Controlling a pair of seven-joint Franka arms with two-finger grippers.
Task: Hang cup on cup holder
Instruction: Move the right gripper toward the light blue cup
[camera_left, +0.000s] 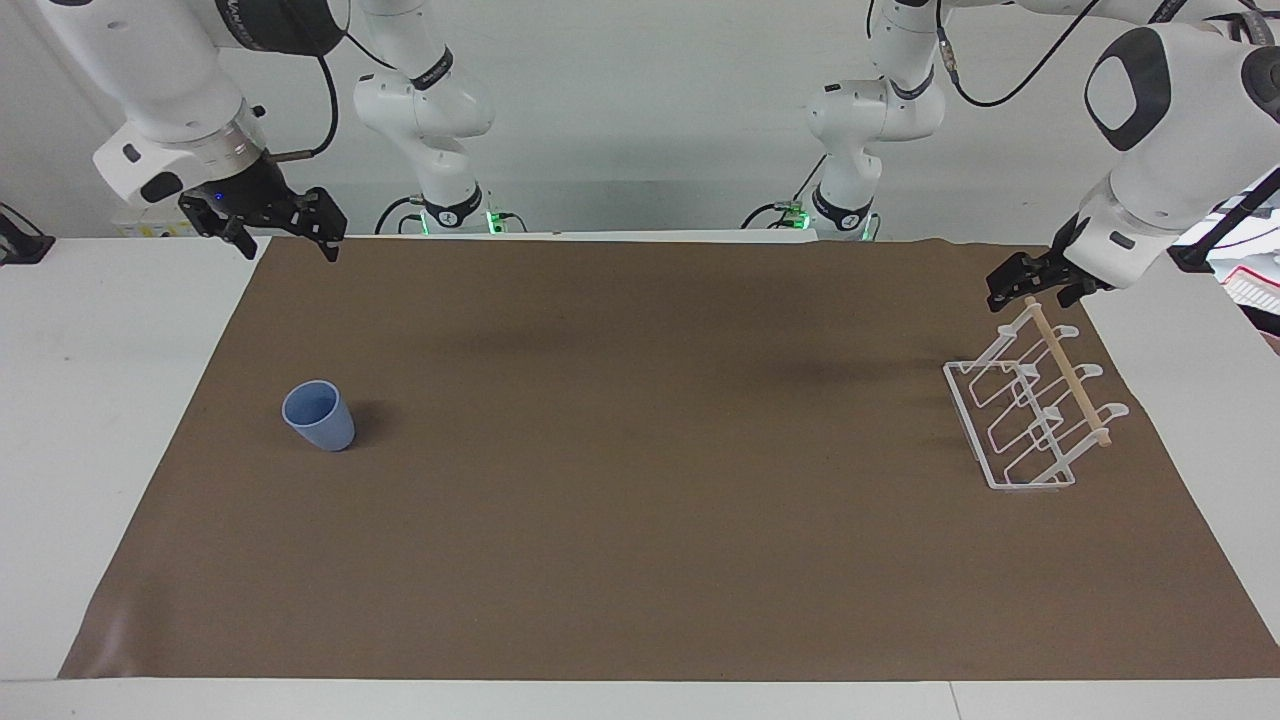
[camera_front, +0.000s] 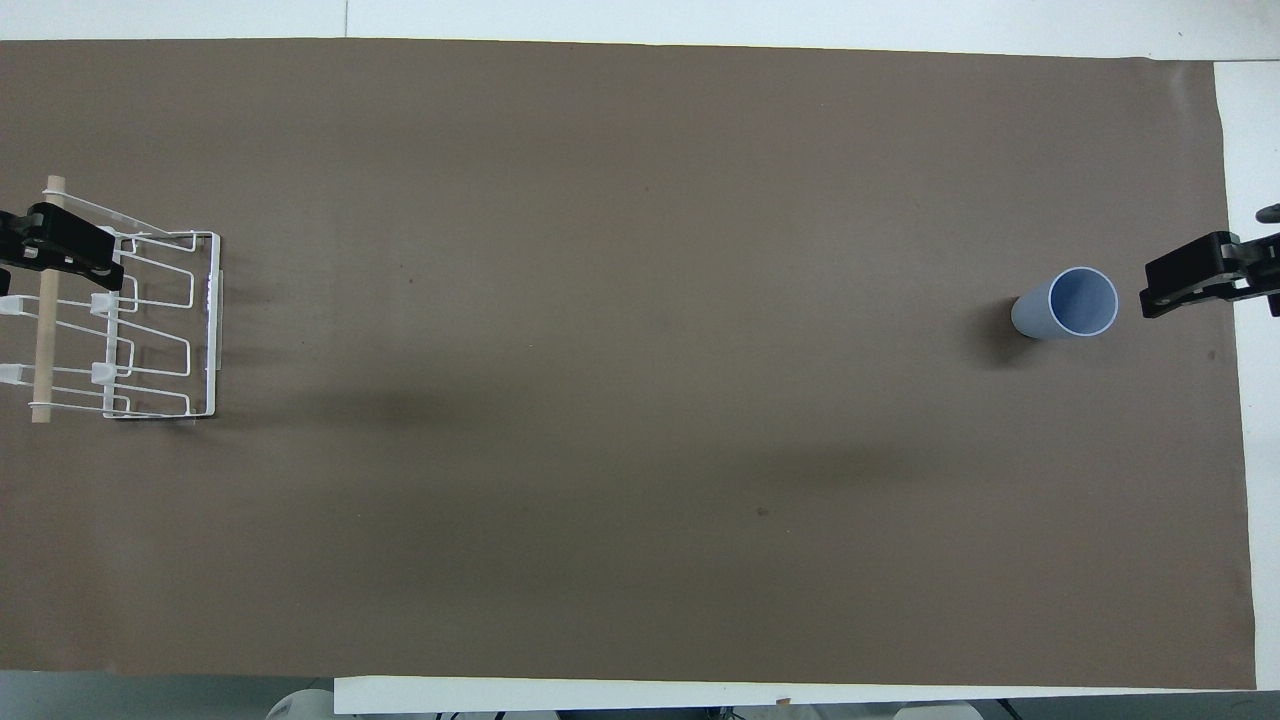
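The light-blue cup (camera_left: 320, 416) stands upright, mouth up, on the brown mat toward the right arm's end of the table; it also shows in the overhead view (camera_front: 1068, 304). The white wire cup holder (camera_left: 1012, 432) with its wooden rod (camera_left: 1070, 375) stands toward the left arm's end, and shows in the overhead view too (camera_front: 160, 330). My right gripper (camera_left: 285, 238) hangs open and empty in the air over the mat's edge, beside the cup and apart from it (camera_front: 1200, 278). My left gripper (camera_left: 1035, 290) is open and empty, raised over the cup holder (camera_front: 58, 250).
A brown mat (camera_left: 640, 500) covers most of the white table (camera_left: 110, 400). Both arm bases (camera_left: 640, 215) stand at the robots' end. Cables and a small red-and-white object (camera_left: 1255, 285) lie off the mat at the left arm's end.
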